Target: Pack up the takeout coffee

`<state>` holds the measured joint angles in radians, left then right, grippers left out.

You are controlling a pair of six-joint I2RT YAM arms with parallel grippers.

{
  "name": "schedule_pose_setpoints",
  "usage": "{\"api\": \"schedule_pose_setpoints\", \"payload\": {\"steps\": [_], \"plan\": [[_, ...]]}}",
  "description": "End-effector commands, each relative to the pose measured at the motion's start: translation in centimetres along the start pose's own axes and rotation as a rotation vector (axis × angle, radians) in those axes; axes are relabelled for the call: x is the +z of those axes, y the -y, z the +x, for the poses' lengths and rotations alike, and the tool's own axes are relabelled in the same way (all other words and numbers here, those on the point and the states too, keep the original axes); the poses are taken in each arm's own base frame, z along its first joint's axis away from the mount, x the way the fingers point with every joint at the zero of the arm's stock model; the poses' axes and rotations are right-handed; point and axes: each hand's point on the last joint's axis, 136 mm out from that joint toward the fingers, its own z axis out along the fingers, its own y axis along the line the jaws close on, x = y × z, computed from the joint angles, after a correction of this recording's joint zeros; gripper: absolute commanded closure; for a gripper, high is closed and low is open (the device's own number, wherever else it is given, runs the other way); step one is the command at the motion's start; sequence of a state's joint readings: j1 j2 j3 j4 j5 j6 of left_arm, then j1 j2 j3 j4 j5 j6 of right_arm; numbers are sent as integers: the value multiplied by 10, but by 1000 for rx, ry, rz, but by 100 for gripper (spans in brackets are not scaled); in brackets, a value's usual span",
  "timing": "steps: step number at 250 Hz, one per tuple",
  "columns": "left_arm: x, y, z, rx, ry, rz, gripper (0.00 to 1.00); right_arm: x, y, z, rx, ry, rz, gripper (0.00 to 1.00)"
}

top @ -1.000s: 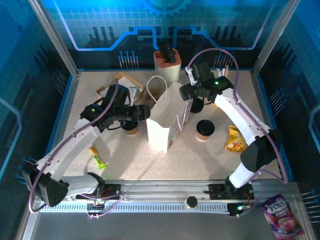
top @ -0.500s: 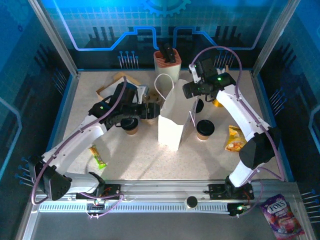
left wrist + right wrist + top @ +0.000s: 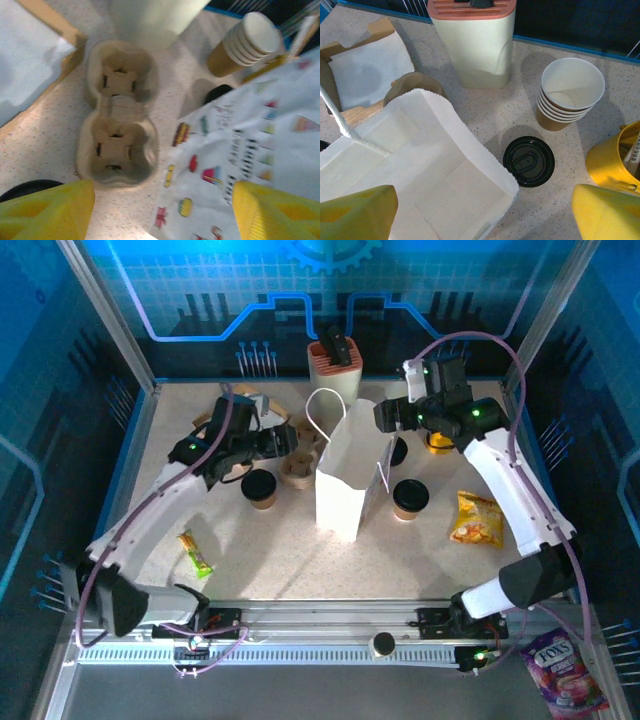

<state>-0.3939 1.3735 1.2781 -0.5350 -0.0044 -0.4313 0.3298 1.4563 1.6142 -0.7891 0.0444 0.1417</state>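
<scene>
Two takeout coffee cups with black lids stand on the table, one left of the white paper bag and one to its right. The bag stands upright and open; its printed side faces my left gripper. My left gripper is open just left of the bag, above a two-well pulp cup carrier, and holds nothing. My right gripper is open above the bag's far right corner, also holding nothing.
A knife block stands behind the bag. A stack of lidless cups, a loose black lid and a yellow container sit at the back right. A napkin box is back left. Snack packets lie in front.
The bag shifted right and now stands squarer. My left gripper drew back from its left side, uncovering the pulp carrier. My right arm swung up and to the right.
</scene>
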Motion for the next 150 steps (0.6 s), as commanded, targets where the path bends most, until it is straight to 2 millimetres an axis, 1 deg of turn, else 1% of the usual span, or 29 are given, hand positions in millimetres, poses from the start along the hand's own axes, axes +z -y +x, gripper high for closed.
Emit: {"api": "schedule_pose_setpoints", "payload": {"steps": [1,20,32,65,84,118,150], "plan": [[24,-17,-6,41,-25,-107,27,-14,9,2,28,28,7,9],[43,-24,-5,60,-62,-149,29,-20,14,5,36,34,16,9],[56,-26,-4,71,-88,-165,30,-21,16,8,42,29,21,9],[86,-24,2,114,-160,-199,33,-23,16,13,53,25,16,9],[101,-27,6,141,-197,-237,35,-24,16,15,59,26,12,9],[121,-33,11,162,-247,-288,40,-23,15,17,56,22,9,9],[132,-30,10,176,-262,-296,43,-21,16,20,57,15,12,9]]}}
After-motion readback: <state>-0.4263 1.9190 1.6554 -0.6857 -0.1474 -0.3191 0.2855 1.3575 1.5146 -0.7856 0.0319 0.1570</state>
